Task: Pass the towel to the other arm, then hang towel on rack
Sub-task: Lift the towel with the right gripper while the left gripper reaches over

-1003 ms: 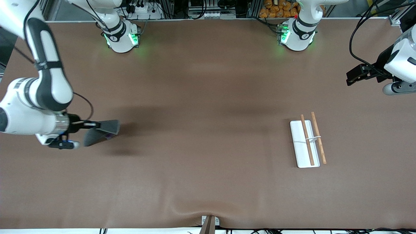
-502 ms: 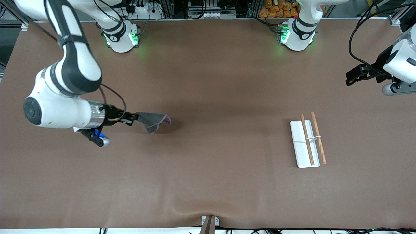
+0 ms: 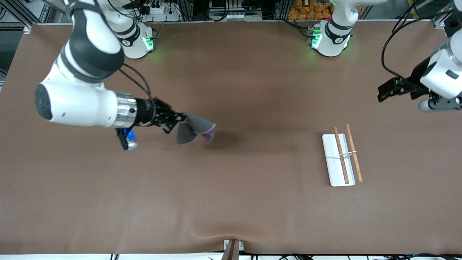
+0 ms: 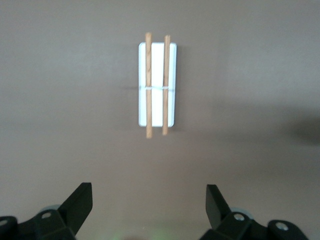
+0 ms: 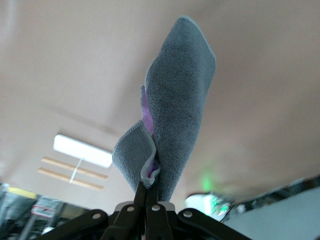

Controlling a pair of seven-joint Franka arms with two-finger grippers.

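Observation:
The dark grey towel (image 3: 194, 128) with a purple underside hangs folded from my right gripper (image 3: 179, 120), which is shut on its edge and holds it in the air over the table's middle part toward the right arm's end. In the right wrist view the towel (image 5: 175, 120) stands out from the shut fingers (image 5: 149, 191). The rack (image 3: 341, 156) has a white base and two brown rods and lies on the table toward the left arm's end; it also shows in the left wrist view (image 4: 157, 85). My left gripper (image 3: 384, 91) is open and empty, up in the air over the table's edge.
The brown table (image 3: 231, 187) carries nothing else. The arm bases (image 3: 135, 41) stand along the edge farthest from the front camera. A small clamp (image 3: 232, 247) sits at the edge nearest the front camera.
My right arm has swung the towel from near the right arm's end toward the table's middle, lifting it. My left gripper has shifted slightly toward the rack.

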